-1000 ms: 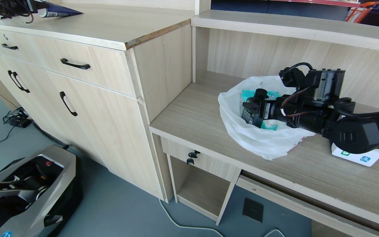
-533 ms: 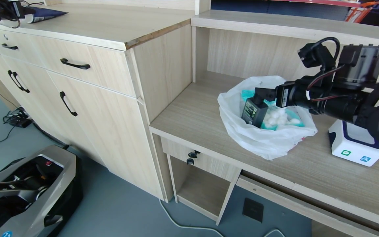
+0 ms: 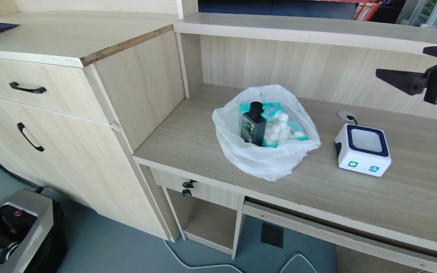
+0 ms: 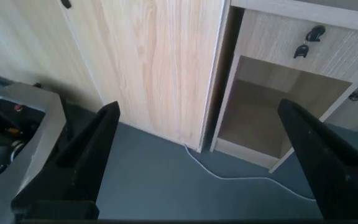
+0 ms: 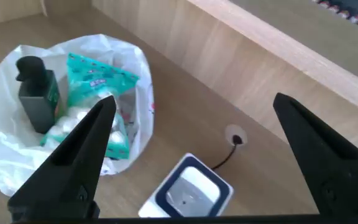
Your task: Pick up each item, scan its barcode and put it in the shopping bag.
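Observation:
A white shopping bag [image 3: 264, 159] lies open on the low wooden desk [image 3: 203, 140]. Inside it a dark bottle [image 3: 253, 125] stands upright against a teal pack of cotton balls [image 3: 283, 129]. My right gripper [image 3: 401, 60] hangs open and empty high above the desk's right end, well clear of the bag. The right wrist view looks down between its fingers [image 5: 73, 162] at the bag [image 5: 5, 155], the bottle [image 5: 36, 93] and the teal pack [image 5: 95, 78]. My left gripper [image 4: 191, 168] is open and empty, low over the grey floor in front of the cabinet.
A white barcode scanner [image 3: 362, 149] with a dark top window sits right of the bag, a cable hole [image 3: 346, 115] behind it. A taller drawer cabinet [image 3: 51, 106] stands to the left. A shelf [image 3: 298, 30] overhangs the desk. Keys [image 3: 186, 185] hang from the desk drawer.
My right gripper let go of the bottle in the bag, then rose and drew back to the right. The head camera has also shifted, so the whole scene sits further left.

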